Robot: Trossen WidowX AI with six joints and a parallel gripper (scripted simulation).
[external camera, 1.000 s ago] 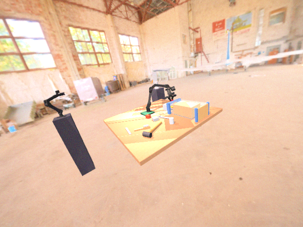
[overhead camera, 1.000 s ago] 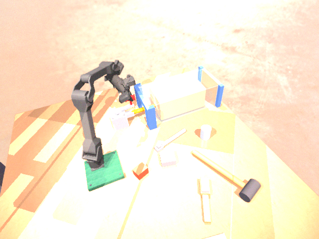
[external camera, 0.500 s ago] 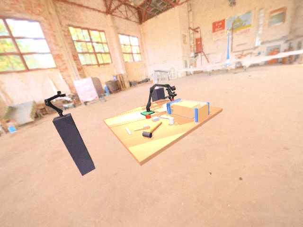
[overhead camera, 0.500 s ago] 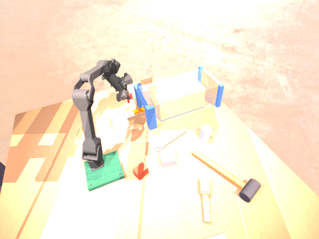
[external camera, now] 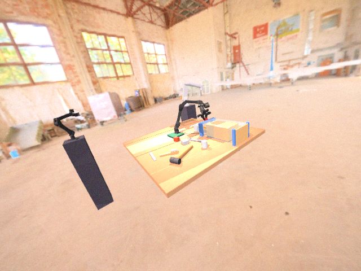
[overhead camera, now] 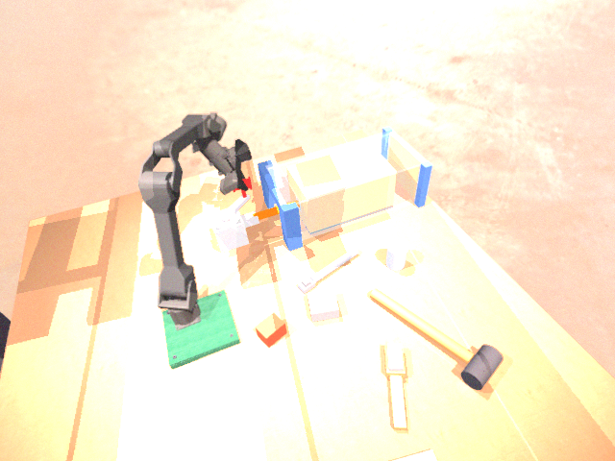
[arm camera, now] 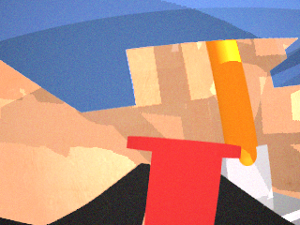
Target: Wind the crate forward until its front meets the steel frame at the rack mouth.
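The crate point(overhead camera: 367, 198) point(external camera: 220, 131) sits flat inside the clear-panelled cubby, with a small gap between its front and the blue steel frame point(overhead camera: 291, 228) point(external camera: 201, 130) point(arm camera: 94, 66). The orange rod point(overhead camera: 266, 213) point(arm camera: 238, 103) runs from the pale winch point(overhead camera: 233, 236) point(external camera: 196, 127) through the frame's mouth. The winch handle's pale crank arm point(overhead camera: 240, 204) rises from the winch top towards its red grip point(arm camera: 184, 152). My gripper point(overhead camera: 242, 185) point(external camera: 205, 117) point(arm camera: 175, 175) is shut on that red grip, beside the frame. The square key and round hole are hidden.
A wrench point(overhead camera: 330, 270), a pale block point(overhead camera: 324, 307), a white cylinder point(overhead camera: 396, 258) point(external camera: 204, 144) and a mallet point(overhead camera: 422, 325) point(external camera: 175, 160) lie or stand on the bench. A red block point(overhead camera: 271, 331) is beside the green base plate point(overhead camera: 209, 337). A pale-headed tool point(overhead camera: 397, 397) is near the mallet.
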